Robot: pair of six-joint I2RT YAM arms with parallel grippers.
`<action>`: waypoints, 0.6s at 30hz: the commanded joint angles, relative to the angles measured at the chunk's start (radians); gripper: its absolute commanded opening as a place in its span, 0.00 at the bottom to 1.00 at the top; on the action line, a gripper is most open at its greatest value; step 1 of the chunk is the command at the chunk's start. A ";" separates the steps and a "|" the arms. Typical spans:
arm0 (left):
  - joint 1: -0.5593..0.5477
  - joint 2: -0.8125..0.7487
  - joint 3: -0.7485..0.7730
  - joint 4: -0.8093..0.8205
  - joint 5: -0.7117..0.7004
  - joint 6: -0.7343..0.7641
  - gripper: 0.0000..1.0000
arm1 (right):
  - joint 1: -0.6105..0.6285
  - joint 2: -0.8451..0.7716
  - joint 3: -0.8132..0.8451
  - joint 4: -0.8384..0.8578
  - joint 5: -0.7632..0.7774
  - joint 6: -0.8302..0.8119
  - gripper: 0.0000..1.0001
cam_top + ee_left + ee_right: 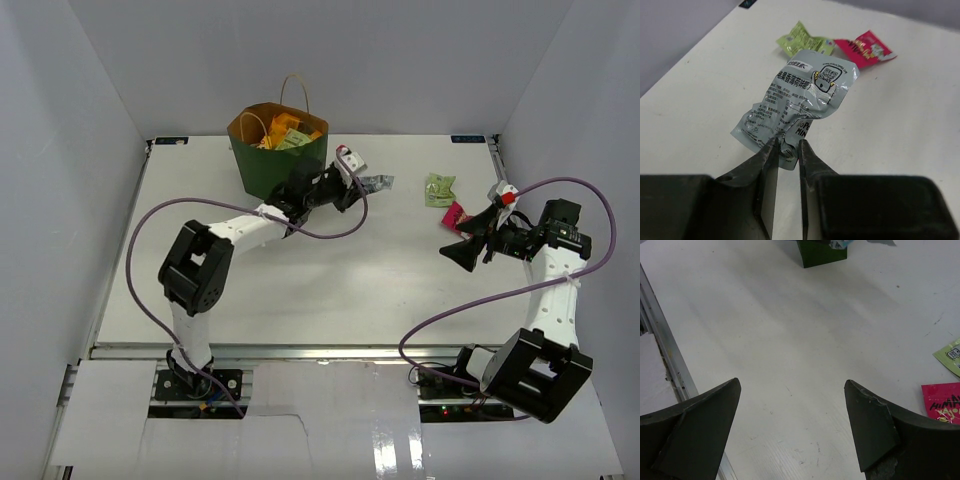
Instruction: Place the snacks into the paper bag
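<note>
We have the right pincer spread and idle over the counter, beside the pink packet and green packet. The left pincer pinches the grey packet by its edge seam, a thin and easy hold. It sits just beside the paper bag, likely its next stop.

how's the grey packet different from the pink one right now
The grey packet is pinched at its edge by the left gripper; the pink packet lies loose on the table. The grey packet is silvery with black print; the pink packet is bright pink. Both are small crinkled wrappers, not yet in the paper bag.
</note>
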 commanded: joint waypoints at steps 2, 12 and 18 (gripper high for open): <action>0.000 -0.200 -0.065 0.023 0.022 -0.151 0.00 | -0.008 0.014 0.024 -0.025 -0.036 -0.014 0.90; 0.084 -0.480 -0.083 -0.119 -0.147 -0.354 0.00 | -0.008 0.023 0.022 -0.027 -0.036 -0.018 0.90; 0.180 -0.480 0.022 -0.303 -0.225 -0.386 0.00 | -0.008 0.027 0.021 -0.028 -0.037 -0.018 0.90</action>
